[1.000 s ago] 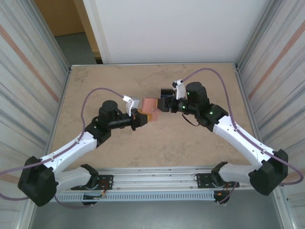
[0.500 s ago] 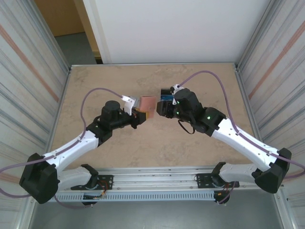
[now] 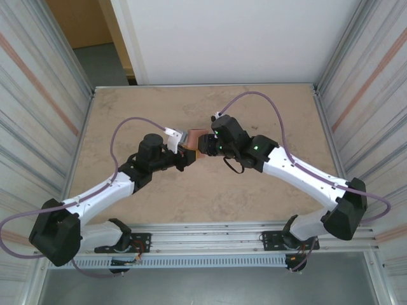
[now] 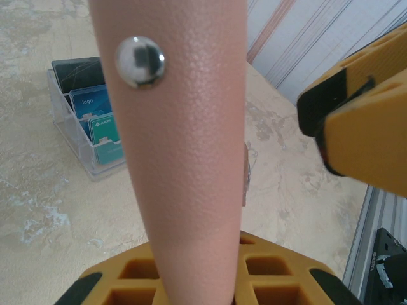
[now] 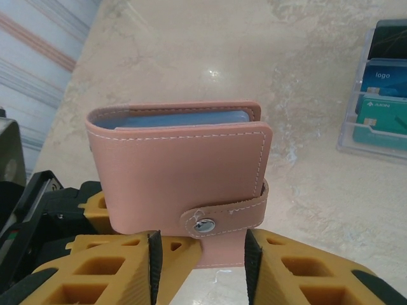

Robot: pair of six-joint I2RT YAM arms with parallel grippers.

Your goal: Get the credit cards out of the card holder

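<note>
Top external: your left gripper (image 3: 186, 154) pinches the salmon leather folding wallet (image 3: 194, 137), and your right gripper (image 3: 205, 147) meets it from the opposite side.

Left wrist: the wallet stands upright between your fingers. Black, blue and teal plastic cards (image 4: 89, 101) sit in a clear acrylic rack (image 4: 76, 143), ahead-left.

Right wrist: your jaws are part-spread, straddling the wallet's snapped-shut lower edge.

There is one holder (image 5: 184, 171), with one tab (image 5: 238, 211) and one metal snap (image 5: 204, 224) on it. There are three cards: one black card (image 5: 391, 35), one blue card (image 5: 385, 76) and one teal card (image 5: 381, 117). All three stand in one clear rack (image 5: 356, 145). There is one surface (image 3: 127, 114). There are two arms, a left arm (image 3: 102, 190) and a right arm (image 3: 299, 175), and two purple cables (image 3: 267, 101), one on each arm.
</note>
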